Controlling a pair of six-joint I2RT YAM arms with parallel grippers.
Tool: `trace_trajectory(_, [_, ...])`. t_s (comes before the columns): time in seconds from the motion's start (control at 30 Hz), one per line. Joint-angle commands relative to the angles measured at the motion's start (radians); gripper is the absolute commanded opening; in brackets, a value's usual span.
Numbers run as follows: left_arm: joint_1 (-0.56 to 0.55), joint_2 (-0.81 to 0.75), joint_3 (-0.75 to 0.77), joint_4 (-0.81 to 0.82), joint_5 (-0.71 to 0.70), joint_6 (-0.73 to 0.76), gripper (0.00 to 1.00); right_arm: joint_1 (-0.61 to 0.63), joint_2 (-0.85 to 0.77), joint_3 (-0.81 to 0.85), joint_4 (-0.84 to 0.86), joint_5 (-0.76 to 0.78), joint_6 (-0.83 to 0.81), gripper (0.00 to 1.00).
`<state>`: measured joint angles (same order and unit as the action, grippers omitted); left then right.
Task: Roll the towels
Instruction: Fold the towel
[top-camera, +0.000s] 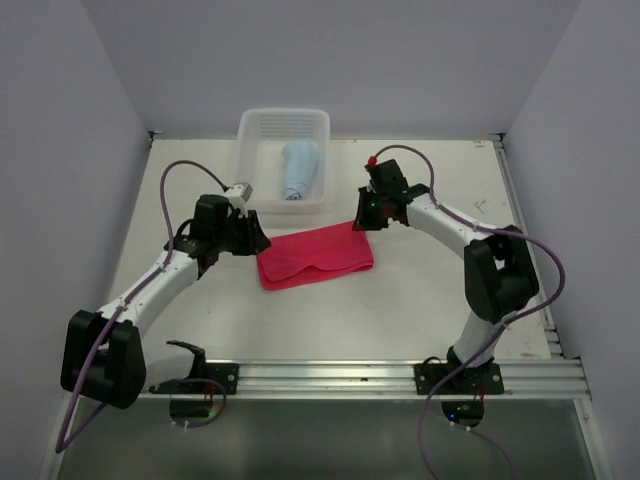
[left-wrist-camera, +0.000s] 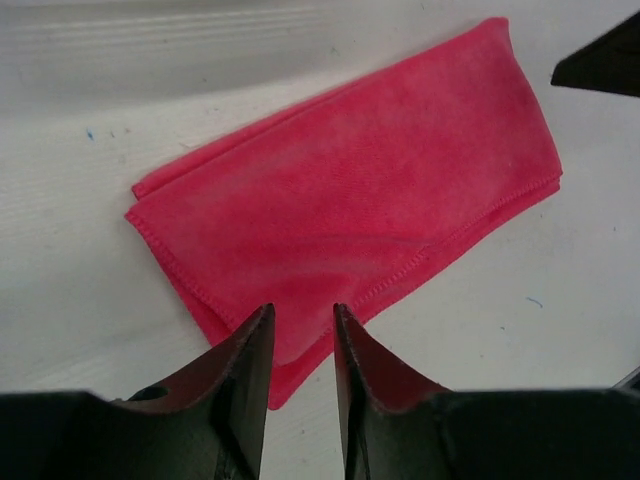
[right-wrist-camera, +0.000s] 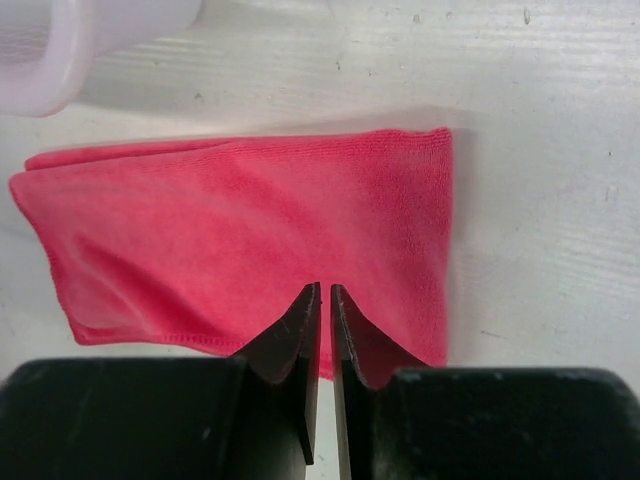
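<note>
A red towel (top-camera: 315, 256) lies folded flat in a long strip at the table's middle. It also shows in the left wrist view (left-wrist-camera: 350, 190) and the right wrist view (right-wrist-camera: 240, 230). My left gripper (top-camera: 262, 242) hovers at the towel's left end, jaws a little apart with nothing between them (left-wrist-camera: 302, 310). My right gripper (top-camera: 360, 222) is over the towel's right end near its far corner, jaws nearly together and holding nothing (right-wrist-camera: 325, 290). A rolled light blue towel (top-camera: 299, 168) lies in the white basket (top-camera: 245, 150).
The basket stands at the back of the white table (top-camera: 400, 310), just beyond the red towel; its corner shows in the right wrist view (right-wrist-camera: 60, 50). Grey walls close in the left, right and back. A metal rail (top-camera: 400, 375) runs along the near edge.
</note>
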<state>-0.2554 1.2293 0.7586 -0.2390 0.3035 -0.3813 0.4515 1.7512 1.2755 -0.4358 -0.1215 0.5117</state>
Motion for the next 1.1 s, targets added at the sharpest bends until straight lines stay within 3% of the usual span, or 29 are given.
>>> trace_trajectory(0.0, [-0.102,-0.019,0.044,-0.084,-0.108,0.045,0.33,-0.007,0.057,0.071,0.034,0.017,-0.035,0.12])
trace_trajectory(0.13, [-0.202,0.039,0.102,-0.206,-0.246,0.082,0.27,-0.017,0.093,0.111,0.032,0.014,-0.042,0.11])
trace_trajectory(0.33, [-0.300,0.095,0.102,-0.255,-0.299,0.071,0.25,-0.034,0.114,0.119,0.048,-0.001,-0.044,0.12])
trace_trajectory(0.57, [-0.450,0.177,0.137,-0.275,-0.443,0.104,0.38,-0.060,0.151,0.150,0.048,-0.021,-0.047,0.14])
trace_trajectory(1.07, [-0.490,0.300,0.194,-0.273,-0.572,0.182,0.41,-0.079,0.186,0.173,0.057,-0.047,-0.055,0.14])
